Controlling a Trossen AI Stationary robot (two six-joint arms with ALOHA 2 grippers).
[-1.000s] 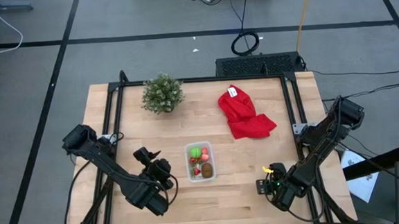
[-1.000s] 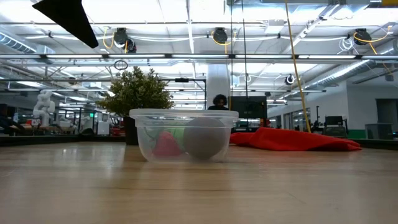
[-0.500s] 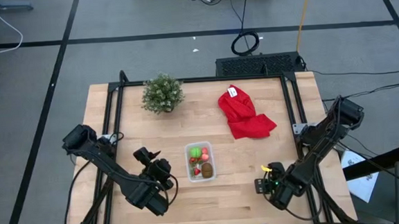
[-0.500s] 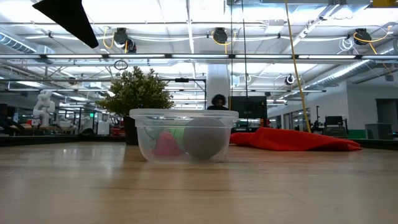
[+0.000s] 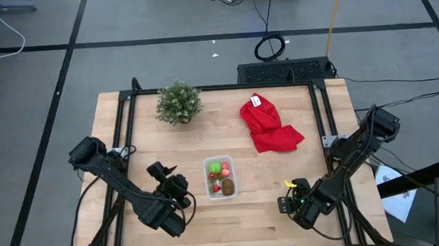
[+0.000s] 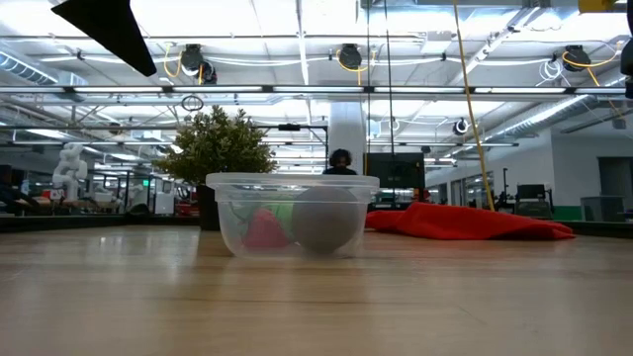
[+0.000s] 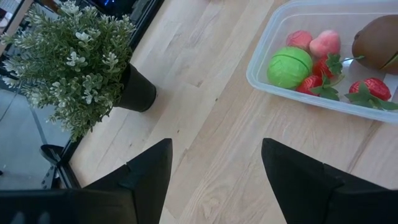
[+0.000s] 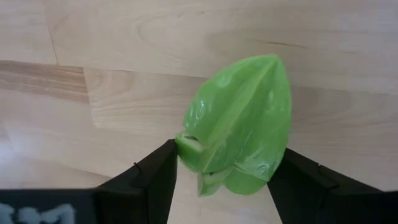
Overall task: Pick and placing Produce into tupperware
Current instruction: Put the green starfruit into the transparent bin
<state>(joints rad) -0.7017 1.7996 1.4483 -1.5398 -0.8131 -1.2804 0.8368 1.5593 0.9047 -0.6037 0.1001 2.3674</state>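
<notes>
The clear tupperware (image 5: pixel 220 177) stands on its base at the table's middle, near the near edge. It holds the produce (image 7: pixel 323 53): a green ball, pink pieces, red strawberries and a brown oval. My left gripper (image 5: pixel 164 180) hovers open just left of the tub, holding nothing. My right gripper (image 5: pixel 288 191) is to the tub's right, shut on a green ridged piece (image 8: pixel 239 121). In the low view the tupperware (image 6: pixel 292 215) stands in the middle, and my right gripper shows only as a dark edge at the upper right. My right gripper pinches the green ridged piece between its two fingers, one on each side of its broad end (image 8: pixel 189 146). The fingers come from above, pointing down at the table. The piece is lifted clear of the wood, its pointed end away from the fingers.
A bushy green plant in a dark pot (image 5: pixel 178 102) stands at the far left. A big red cloth (image 5: pixel 268 124) lies at the far right. Bare wood (image 5: pixel 258 193) lies between the tub and my right gripper. A person's head (image 6: pixel 339 160) shows far behind the table.
My right gripper has carried the green piece a short way toward the table's left, nearer the tub, and its edge now comes into the low view at the upper right. The left arm and the tub have kept still.
</notes>
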